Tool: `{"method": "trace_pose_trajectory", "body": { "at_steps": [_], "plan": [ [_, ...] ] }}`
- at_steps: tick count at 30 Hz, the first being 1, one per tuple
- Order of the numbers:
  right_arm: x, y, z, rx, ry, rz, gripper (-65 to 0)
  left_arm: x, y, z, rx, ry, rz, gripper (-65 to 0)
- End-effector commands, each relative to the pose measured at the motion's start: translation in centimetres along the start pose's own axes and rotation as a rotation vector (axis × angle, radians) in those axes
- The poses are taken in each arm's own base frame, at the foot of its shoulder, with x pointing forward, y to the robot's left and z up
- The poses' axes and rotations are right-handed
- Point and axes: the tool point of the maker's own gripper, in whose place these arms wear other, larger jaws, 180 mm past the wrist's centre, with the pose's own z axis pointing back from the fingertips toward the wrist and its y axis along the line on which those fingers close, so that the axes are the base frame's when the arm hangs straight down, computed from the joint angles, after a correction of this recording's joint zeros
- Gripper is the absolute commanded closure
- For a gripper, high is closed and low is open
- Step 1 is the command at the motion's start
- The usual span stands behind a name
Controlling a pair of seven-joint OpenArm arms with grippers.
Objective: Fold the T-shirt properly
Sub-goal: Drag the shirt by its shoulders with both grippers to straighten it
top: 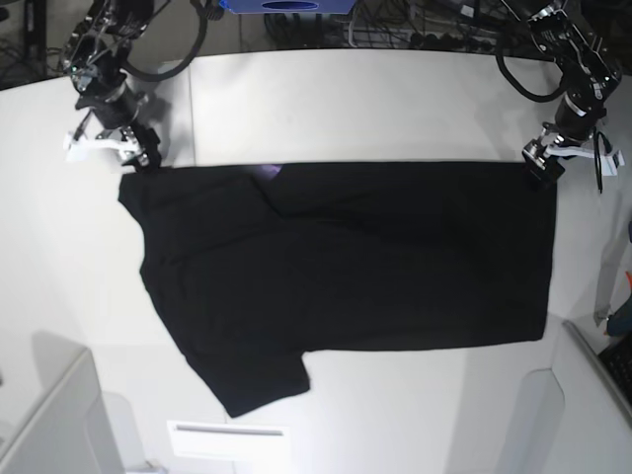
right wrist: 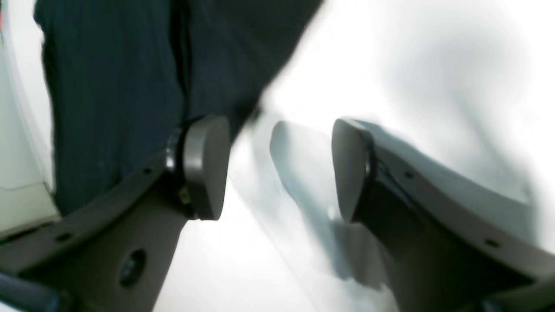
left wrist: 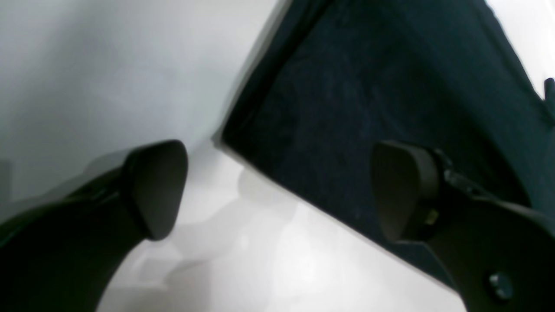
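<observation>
The black T-shirt (top: 346,257) lies spread flat on the white table (top: 346,109), its top edge straight and one sleeve pointing toward the front left. A sliver of purple print (top: 269,171) peeks out near that top edge. My left gripper (top: 541,170) hovers at the shirt's far right corner. In the left wrist view its jaws (left wrist: 277,190) stand wide open, and the shirt's corner (left wrist: 368,86) lies flat beyond them, one pad (left wrist: 403,190) over the cloth. My right gripper (top: 143,158) is at the far left corner, open (right wrist: 277,169), the cloth (right wrist: 112,86) beside its left pad. Neither holds anything.
A seam in the table (top: 191,109) runs front to back at the left. A white label (top: 227,432) lies near the front edge. Pale boxes stand at the front left (top: 49,425) and front right (top: 583,395). Cables and a blue object (top: 286,5) sit behind the table.
</observation>
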Motion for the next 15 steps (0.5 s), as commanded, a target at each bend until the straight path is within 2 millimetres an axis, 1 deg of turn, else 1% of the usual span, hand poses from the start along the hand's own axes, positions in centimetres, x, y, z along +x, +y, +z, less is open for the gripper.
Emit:
{"method": "trace_pose_trajectory", "body": {
  "at_steps": [1, 5, 8, 10, 13, 14, 15],
  "plan": [
    [-0.1, -0.4, -0.3, -0.02, 0.018, -0.001, -39.0, -0.5, 0.4, -0.3, 0.028, 0.038, 0.004, -65.0],
    [-0.1, 0.2, -1.5, -0.005, 0.028, -0.022, -39.3, -0.4, 0.2, -1.1, 0.019, 0.042, 0.03, -65.0],
    [0.2, 0.8, -2.2, 0.007, 0.028, -0.032, -39.2, -0.8, 0.3, -1.8, 0.015, 0.056, 0.055, -65.0],
    [0.4, 1.0, -2.6, 0.013, 0.029, -0.041, -39.0, -1.4, 0.5, -2.2, 0.017, 0.072, 0.074, -55.1],
    [0.2, 0.9, -3.1, 0.01, 0.043, -0.045, -38.9, -1.8, 0.6, -2.5, 0.018, 0.083, 0.088, -35.2],
    [0.1, 0.6, -3.3, 0.004, 0.048, -0.054, -38.7, -1.9, 0.5, -2.6, 0.015, 0.088, 0.086, -28.5],
    [-0.2, 0.2, -3.6, -0.002, 0.055, -0.065, -36.6, -2.4, 0.1, -2.9, 0.008, 0.104, 0.076, -21.1]
  ]
}}
